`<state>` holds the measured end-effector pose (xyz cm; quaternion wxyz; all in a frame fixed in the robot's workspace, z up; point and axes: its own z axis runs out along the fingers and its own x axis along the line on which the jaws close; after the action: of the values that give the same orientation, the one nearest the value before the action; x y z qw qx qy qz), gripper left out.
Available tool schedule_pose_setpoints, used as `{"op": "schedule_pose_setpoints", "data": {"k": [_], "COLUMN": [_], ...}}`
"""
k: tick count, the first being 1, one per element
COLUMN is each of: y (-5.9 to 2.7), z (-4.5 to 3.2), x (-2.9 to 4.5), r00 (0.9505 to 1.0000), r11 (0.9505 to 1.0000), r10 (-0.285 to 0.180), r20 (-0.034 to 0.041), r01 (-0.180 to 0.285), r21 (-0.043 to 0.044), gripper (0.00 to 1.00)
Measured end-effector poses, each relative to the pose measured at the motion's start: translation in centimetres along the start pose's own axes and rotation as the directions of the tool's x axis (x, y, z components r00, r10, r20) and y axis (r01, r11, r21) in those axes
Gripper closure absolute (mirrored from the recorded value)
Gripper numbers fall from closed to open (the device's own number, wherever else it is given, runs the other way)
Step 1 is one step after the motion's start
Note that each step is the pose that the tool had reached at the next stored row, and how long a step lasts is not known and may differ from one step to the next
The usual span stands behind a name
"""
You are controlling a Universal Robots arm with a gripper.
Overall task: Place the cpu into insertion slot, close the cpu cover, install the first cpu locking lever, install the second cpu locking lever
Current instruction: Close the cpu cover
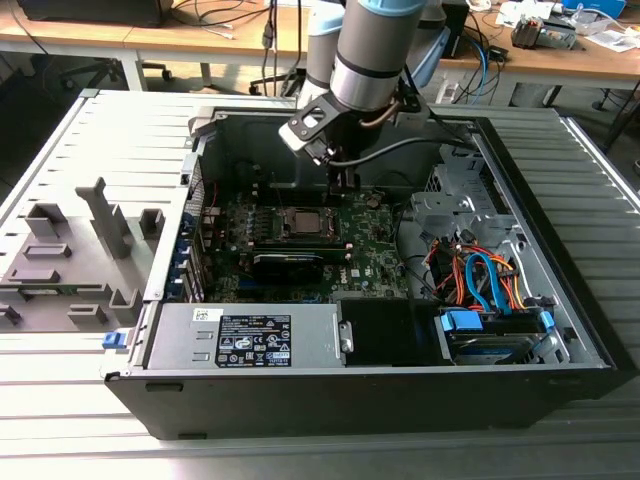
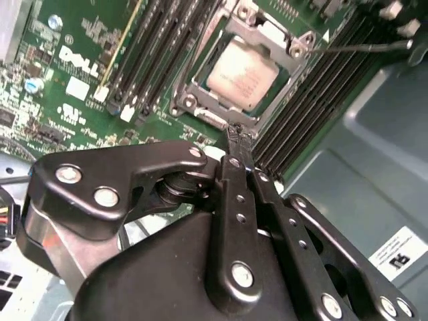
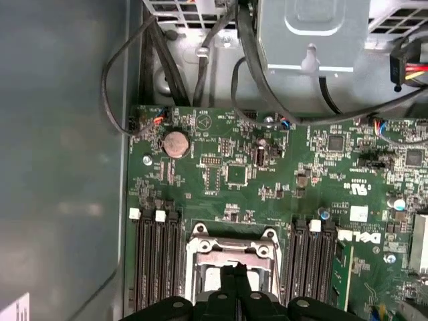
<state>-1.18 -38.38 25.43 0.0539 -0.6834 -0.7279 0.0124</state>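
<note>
The cpu (image 2: 244,73), a silvery square chip, lies flat in the insertion slot (image 2: 189,101) on the green board. The cpu cover (image 2: 281,39), a thin metal frame, is folded down around it. From the socket's corner a thin locking lever (image 2: 361,47) sticks out over the memory slots. My gripper (image 2: 236,136) is shut, with its black fingertips together just above the socket's edge. In the first wrist view the gripper (image 3: 234,271) hangs over the cpu cover (image 3: 231,246). In the exterior view the gripper (image 1: 343,186) stands inside the open case, just behind the socket (image 1: 303,222).
Black memory slots (image 2: 154,53) flank the socket on both sides. The power supply (image 1: 245,337) fills the case's front. Orange and blue cables (image 1: 480,280) and a drive cage (image 1: 445,205) sit at the exterior view's right. Grey fixtures (image 1: 70,250) stand outside the case at its left.
</note>
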Motion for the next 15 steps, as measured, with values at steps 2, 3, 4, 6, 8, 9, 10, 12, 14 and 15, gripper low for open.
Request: {"op": "schedule_pose_setpoints", "data": {"k": [2, 3, 4, 6, 8, 9, 10, 12, 14, 15], "y": [-0.59, -0.89, -1.06, -1.58, -1.92, -2.19, -2.36, -2.71, -3.04, -3.19], "z": [0.07, 0.1, 0.12, 0.19, 0.24, 0.27, 0.29, 0.34, 0.39, 0.41], "x": [-0.1, -0.14, -0.16, -0.19, -0.21, -0.22, -0.23, -0.24, -0.26, -0.27], "r00": [1.0, 1.0, 1.0, 1.0, 1.0, 1.0, 1.0, 1.0, 1.0, 1.0], "r11": [1.0, 1.0, 1.0, 1.0, 1.0, 1.0, 1.0, 1.0, 1.0, 1.0], "r10": [0.0, 0.0, 0.0, 0.0, 0.0, 0.0, 0.0, 0.0, -0.001, -0.001], "r20": [-0.002, -0.0026, -0.0028, -0.0031, -0.0034, -0.0036, -0.0036, -0.0036, -0.0038, -0.0039], "r01": [0.0, 0.0, 0.0, 0.0, 0.0, 0.0, 0.0, 0.0, 0.001, 0.001], "r21": [-0.0001, -0.0002, -0.0002, -0.0003, -0.0003, -0.0003, -0.0002, -0.0002, -0.0003, -0.0003], "gripper": [0.89, 0.89, 0.89, 0.89, 0.89, 0.89, 0.89, 0.89, 0.89, 0.89]}}
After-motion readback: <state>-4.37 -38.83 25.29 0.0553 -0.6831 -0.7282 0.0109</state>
